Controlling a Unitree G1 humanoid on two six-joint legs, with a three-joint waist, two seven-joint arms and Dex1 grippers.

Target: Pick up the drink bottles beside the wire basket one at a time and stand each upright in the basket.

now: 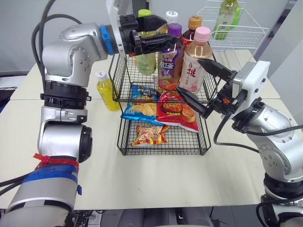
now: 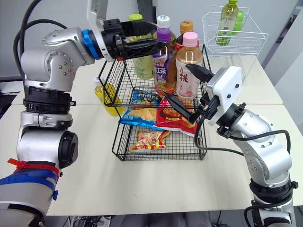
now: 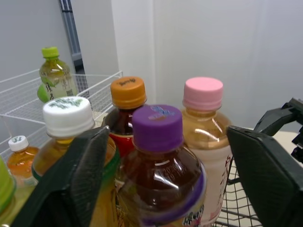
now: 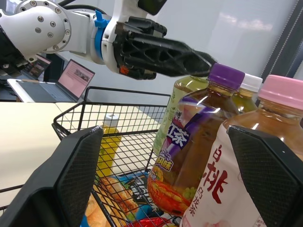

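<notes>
fingers (image 3: 75, 179): left gripper (image 3: 165, 137) spread wide around the purple-capped bottle (image 1: 169, 61), gripping nothing; right gripper (image 1: 200, 81) gaping, empty, beside the pink-capped bottle (image 1: 194, 66)
basket: black wire basket (image 1: 163, 146), five drinks upright on top
yellow bottle (image 1: 107, 91): standing just beside it
surface: smooth beige table (image 1: 142, 179), pale walls
materials: thin wire grid, clear plastic, glossy snack bags (image 1: 149, 134)
</notes>
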